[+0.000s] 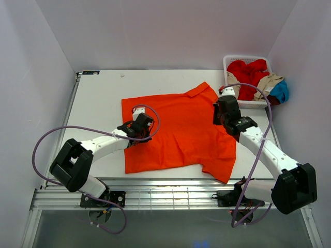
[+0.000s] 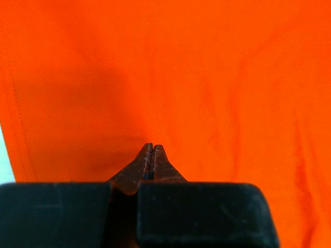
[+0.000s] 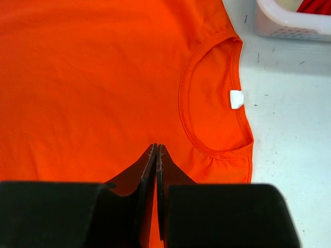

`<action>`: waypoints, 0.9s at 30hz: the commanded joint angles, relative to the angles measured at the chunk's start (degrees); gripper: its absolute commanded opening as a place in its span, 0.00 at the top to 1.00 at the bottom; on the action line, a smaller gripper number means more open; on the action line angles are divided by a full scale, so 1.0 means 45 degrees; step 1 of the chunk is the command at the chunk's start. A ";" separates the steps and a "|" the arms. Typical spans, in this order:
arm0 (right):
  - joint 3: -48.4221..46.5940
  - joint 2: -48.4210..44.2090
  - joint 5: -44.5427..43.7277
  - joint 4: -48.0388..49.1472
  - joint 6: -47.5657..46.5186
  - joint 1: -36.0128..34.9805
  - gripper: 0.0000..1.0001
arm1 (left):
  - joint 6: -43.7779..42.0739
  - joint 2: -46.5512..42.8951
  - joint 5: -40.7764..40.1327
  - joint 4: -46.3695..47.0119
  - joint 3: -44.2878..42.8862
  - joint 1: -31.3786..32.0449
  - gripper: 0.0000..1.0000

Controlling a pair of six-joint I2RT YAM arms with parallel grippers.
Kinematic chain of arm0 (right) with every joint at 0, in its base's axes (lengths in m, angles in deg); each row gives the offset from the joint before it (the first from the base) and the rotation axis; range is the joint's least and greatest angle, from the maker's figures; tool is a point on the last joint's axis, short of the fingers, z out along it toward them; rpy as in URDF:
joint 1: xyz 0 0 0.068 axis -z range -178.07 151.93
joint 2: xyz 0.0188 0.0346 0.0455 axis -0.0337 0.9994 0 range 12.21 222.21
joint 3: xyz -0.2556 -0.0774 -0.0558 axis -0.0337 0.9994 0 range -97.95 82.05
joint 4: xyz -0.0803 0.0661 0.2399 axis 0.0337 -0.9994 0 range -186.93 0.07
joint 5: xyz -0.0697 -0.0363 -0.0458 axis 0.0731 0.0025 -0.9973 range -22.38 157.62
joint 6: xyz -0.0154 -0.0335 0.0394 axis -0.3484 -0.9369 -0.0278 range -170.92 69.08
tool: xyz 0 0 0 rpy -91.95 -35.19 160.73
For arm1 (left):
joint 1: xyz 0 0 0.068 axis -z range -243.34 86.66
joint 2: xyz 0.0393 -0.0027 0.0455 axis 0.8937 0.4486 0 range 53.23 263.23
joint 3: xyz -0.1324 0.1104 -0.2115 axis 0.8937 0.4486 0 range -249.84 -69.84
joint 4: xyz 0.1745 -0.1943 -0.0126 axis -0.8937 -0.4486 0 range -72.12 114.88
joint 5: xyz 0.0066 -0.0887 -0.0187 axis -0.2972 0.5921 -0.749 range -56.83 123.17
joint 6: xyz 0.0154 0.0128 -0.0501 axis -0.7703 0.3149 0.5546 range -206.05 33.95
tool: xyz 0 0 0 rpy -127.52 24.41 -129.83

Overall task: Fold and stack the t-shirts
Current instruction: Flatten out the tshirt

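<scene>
Orange t-shirt lies spread beside the basket, left gripper and right gripper closed tight above it, pinching no cloth, the first fold awaiting a firm lift.

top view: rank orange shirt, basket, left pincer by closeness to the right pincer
1. orange t-shirt, directly beneath the right pincer.
2. white basket, behind it, to the right.
3. left pincer, across the shirt, on the left.

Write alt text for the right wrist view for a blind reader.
An orange t-shirt lies flat on a white table, its round collar and white tag at right. The right gripper, shut, points at it from below; a white basket corner shows top right.
</scene>
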 commanded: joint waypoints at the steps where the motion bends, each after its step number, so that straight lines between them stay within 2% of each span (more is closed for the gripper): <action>1: 0.0233 -0.0443 -0.0015 -0.0057 0.0428 -0.0138 0.92 | 0.0555 0.0038 -0.0576 -0.0858 -0.0131 -0.0002 1.00; 16: 0.0312 -0.0620 -0.0288 -0.0077 0.0585 -0.0275 0.92 | 0.0887 0.2011 -0.1240 -0.1524 -0.0288 -0.0429 1.00; 23: -0.0370 0.1116 0.0178 0.1075 0.0293 -0.0294 0.92 | 0.0243 0.2343 -0.1124 -0.0958 -0.0112 -0.1524 1.00; 27: -0.1403 0.2855 0.0298 0.1854 -0.0059 -0.0275 0.92 | -0.0031 0.2675 -0.1202 -0.0840 -0.0521 -0.1935 1.00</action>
